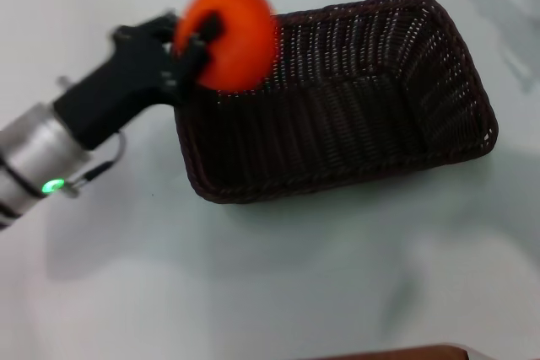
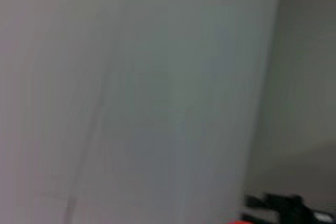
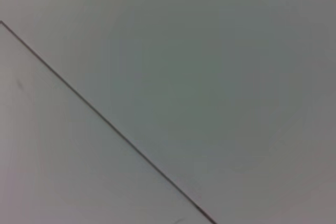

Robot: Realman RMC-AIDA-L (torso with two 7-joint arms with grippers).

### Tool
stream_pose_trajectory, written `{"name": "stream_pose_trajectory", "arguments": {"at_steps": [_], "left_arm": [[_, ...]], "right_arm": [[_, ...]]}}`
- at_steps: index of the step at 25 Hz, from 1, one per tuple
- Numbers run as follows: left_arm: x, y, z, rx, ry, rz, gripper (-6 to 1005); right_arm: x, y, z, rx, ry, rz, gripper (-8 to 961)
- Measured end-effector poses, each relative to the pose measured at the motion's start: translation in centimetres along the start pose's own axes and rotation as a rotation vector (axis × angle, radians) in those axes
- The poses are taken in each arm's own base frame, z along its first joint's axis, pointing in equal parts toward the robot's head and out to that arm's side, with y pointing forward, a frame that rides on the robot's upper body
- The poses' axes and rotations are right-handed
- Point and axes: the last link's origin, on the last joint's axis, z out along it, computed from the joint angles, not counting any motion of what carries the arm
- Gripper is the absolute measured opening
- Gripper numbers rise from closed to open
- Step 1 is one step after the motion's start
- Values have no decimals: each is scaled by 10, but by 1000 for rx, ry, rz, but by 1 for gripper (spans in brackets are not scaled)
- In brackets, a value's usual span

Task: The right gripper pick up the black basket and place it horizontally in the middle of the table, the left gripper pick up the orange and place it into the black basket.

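In the head view the black basket (image 1: 354, 99) lies lengthwise across the middle of the white table (image 1: 253, 276). My left gripper (image 1: 202, 40) comes in from the left and is shut on the orange (image 1: 232, 35). It holds the orange in the air over the basket's left end, above the rim. The left wrist view shows only pale surface, a dark gripper part (image 2: 286, 205) and a sliver of the orange (image 2: 242, 222). My right gripper is out of view; its wrist view shows only bare surface with a thin dark line.
A brown edge (image 1: 396, 353) shows at the bottom of the head view. Faint grey shadows lie on the table at the far right corner.
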Motion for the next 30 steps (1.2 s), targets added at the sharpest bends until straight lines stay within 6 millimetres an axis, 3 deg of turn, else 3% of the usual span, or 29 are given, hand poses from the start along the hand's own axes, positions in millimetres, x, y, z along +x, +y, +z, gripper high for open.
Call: {"name": "stream_pose_trajectory", "arguments": {"at_steps": [3, 11, 17, 20, 21, 23, 30], "left_arm": [[-9, 6, 16, -46, -48, -18, 152], [-19, 3, 16, 10, -68, -63, 317], [-22, 1, 3, 66, -51, -44, 446], [-19, -7, -16, 181, 13, -26, 546], [-18, -15, -35, 293, 56, 5, 585], [-18, -21, -53, 391, 80, 33, 664], [-23, -35, -135, 822, 199, 24, 888]], "right_arm": [[-2, -2, 4, 11, -4, 3, 539], [-8, -3, 3, 27, 37, 24, 540], [-5, -6, 2, 51, 79, -11, 539], [-4, -6, 0, 53, 133, -85, 539], [-5, -6, -1, 47, 156, -124, 539], [-9, -5, -2, 33, 188, -190, 539], [-41, -4, 1, -63, 271, -430, 540]]}}
